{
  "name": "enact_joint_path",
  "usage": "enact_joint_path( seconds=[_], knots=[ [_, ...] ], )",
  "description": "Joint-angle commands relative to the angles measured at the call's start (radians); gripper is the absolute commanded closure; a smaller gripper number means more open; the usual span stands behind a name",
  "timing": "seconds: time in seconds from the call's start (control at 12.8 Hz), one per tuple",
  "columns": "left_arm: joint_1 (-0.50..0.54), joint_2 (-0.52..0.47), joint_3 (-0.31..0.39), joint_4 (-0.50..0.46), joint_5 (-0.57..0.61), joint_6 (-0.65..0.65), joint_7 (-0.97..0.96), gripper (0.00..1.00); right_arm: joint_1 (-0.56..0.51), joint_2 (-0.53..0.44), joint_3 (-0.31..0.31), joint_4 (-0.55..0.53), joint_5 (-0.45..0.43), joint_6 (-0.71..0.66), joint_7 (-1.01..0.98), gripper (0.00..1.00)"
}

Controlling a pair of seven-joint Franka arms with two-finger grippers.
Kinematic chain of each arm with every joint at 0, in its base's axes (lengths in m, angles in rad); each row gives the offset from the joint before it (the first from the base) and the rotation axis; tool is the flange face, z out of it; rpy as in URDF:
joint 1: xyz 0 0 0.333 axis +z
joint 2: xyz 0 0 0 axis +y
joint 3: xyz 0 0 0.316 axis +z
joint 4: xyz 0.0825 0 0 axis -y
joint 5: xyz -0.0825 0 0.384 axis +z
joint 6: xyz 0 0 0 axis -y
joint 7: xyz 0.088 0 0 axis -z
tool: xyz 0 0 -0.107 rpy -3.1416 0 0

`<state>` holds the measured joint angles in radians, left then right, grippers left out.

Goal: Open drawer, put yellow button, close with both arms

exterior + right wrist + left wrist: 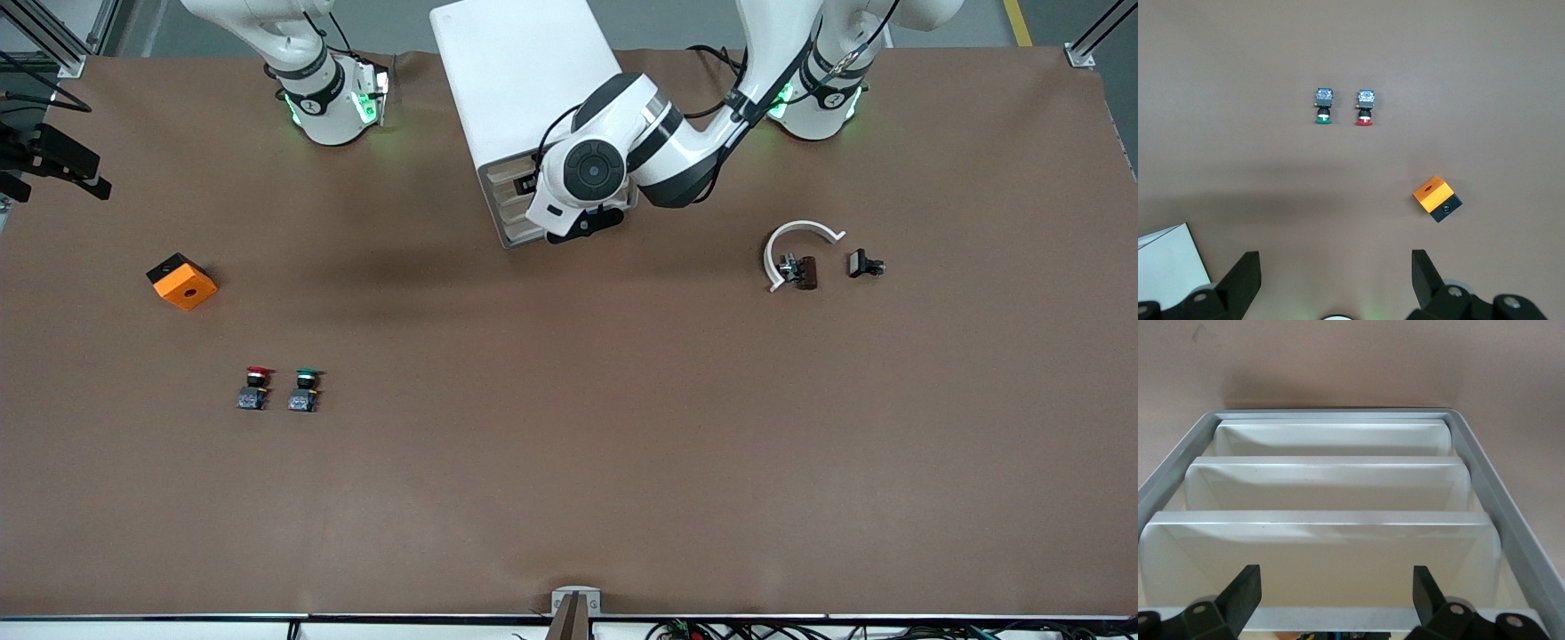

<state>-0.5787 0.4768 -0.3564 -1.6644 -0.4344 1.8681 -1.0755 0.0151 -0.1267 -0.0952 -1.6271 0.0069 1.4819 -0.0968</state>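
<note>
At the cabinet point(524, 98) by the counter's point(569, 462) robot-side edge, the left pincer point(1335, 590) stands wide before its drawers. The right pincer point(1335, 277) hangs wide over the counter, holding nothing.

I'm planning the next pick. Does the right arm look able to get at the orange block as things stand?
Probably yes: the orange block lies alone on bare table toward the right arm's end, and the open right tool hangs over that area, nothing between.
</note>
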Motion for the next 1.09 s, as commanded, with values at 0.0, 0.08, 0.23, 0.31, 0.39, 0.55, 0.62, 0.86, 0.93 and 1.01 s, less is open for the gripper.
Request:
enact_joint_path(
  seconds=[0.0,0.08,0.23,0.31,0.39,0.55,0.62,0.86,0.93,1.01],
  knots=[
    [0.052,-0.01,0.008,0.02,-0.015,-0.024,0.0,0.0,0.008,-0.041,-0.006,-0.03,0.001,0.014,-0.035,0.0],
    [0.097,-0.01,0.008,0.032,0.005,-0.026,0.003,0.0,0.006,-0.041,-0.006,-0.028,0.001,0.017,-0.038,0.0],
    [0.154,-0.014,0.008,0.058,0.043,-0.026,0.003,0.0,0.006,-0.042,-0.006,-0.028,0.001,0.029,-0.038,0.0],
    [0.187,-0.014,0.008,0.078,0.081,-0.026,0.003,0.0,0.005,-0.042,-0.006,-0.028,0.001,0.031,-0.037,0.0],
    [0.218,-0.017,0.008,0.101,0.139,-0.026,0.003,0.0,0.005,-0.044,-0.008,-0.028,0.001,0.031,-0.037,0.0],
    [0.275,-0.039,0.008,0.117,0.216,-0.026,0.006,0.0,0.003,-0.05,-0.008,-0.03,0.001,0.031,-0.035,0.0],
    [0.311,-0.055,0.008,0.115,0.264,-0.026,0.008,0.0,0.003,-0.05,-0.008,-0.03,0.001,0.032,-0.035,0.0],
    [0.4,-0.089,0.008,0.118,0.409,-0.026,0.015,0.0,-0.003,-0.05,-0.011,-0.033,0.001,0.043,-0.021,0.0],
    [0.431,-0.09,0.008,0.121,0.454,-0.026,0.015,0.0,-0.006,-0.05,-0.011,-0.033,0.001,0.047,-0.021,0.0],
    [0.46,-0.093,0.007,0.136,0.503,-0.026,0.017,0.0,-0.006,-0.051,-0.011,-0.034,0.002,0.049,-0.021,0.0]
  ],
)
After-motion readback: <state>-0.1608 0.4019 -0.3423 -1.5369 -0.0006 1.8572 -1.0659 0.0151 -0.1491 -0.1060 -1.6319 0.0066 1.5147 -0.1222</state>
